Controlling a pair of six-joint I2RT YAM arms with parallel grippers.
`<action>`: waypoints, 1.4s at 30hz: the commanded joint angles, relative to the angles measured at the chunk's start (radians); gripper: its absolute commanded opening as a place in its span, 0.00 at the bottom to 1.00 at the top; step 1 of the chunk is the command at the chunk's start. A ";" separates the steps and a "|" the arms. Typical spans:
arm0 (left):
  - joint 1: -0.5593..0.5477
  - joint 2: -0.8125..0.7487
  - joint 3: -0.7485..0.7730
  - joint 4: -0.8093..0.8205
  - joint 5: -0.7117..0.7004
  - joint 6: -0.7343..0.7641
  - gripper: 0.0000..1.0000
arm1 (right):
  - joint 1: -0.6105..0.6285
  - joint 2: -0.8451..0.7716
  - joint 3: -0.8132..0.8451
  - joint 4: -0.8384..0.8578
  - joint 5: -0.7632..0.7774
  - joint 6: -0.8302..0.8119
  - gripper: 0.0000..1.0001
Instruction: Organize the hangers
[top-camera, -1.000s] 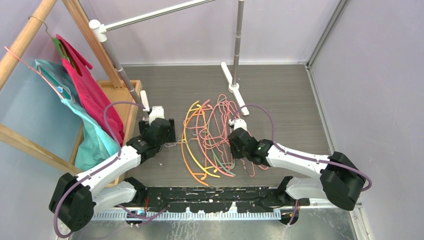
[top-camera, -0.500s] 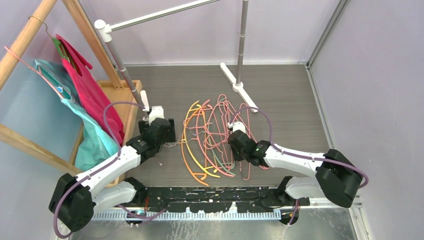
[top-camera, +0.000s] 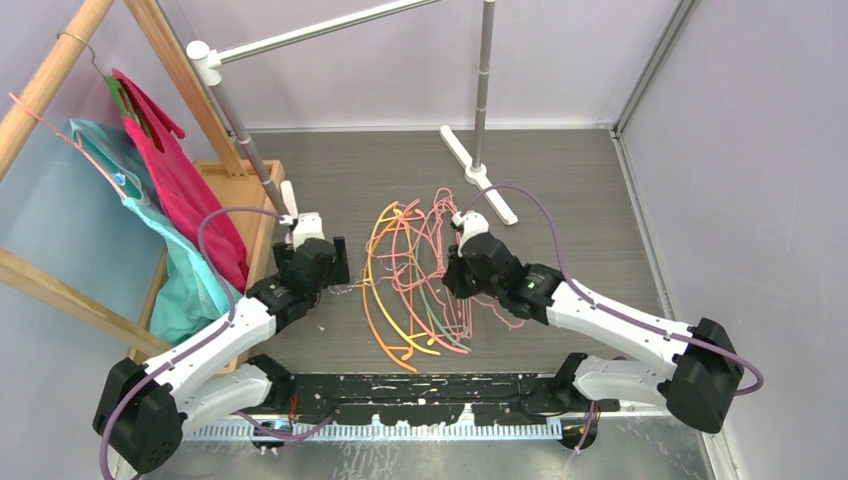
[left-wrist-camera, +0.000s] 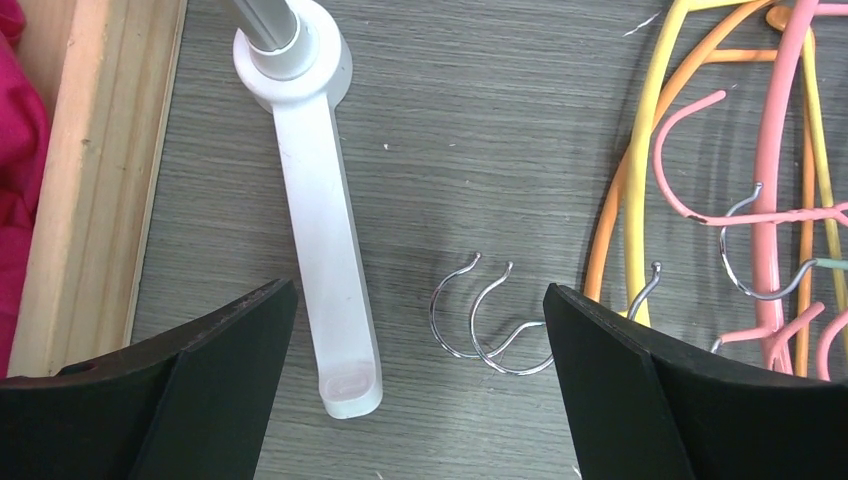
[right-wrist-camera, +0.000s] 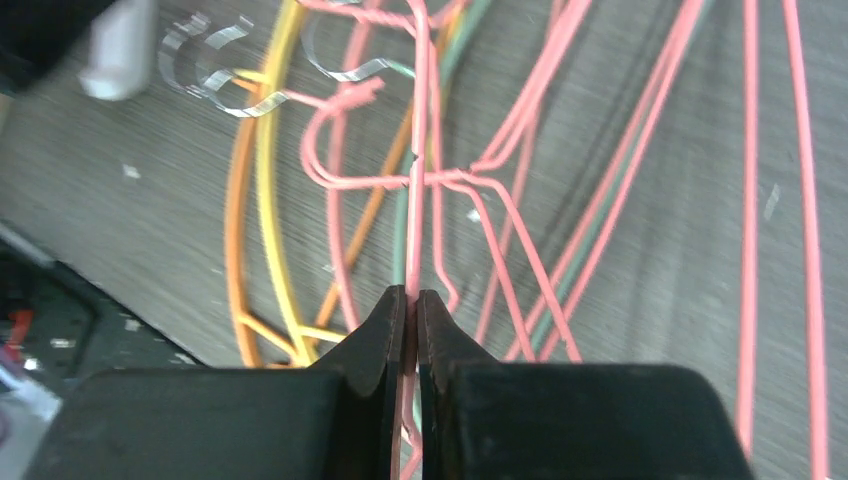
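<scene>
Hangers: tangled pile of pink wire, orange, yellow and green, flat on the tabletop between my arms. My right hand reaches over the pile's right side, clamped on one pink wire hanger. My left hand is spread apart, low at the pile's left edge. Since a second ago my right arm stretched farther out; the left barely moved.
</scene>
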 joint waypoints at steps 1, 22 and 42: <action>0.002 -0.020 -0.009 0.032 -0.028 -0.020 0.98 | 0.001 0.011 0.173 0.147 -0.143 -0.020 0.01; 0.002 0.001 -0.016 0.049 -0.033 -0.024 0.98 | 0.001 -0.026 0.254 -0.073 0.313 -0.138 0.01; 0.002 0.057 -0.009 0.068 -0.032 -0.028 0.98 | 0.001 -0.058 0.355 -0.065 0.256 -0.254 0.01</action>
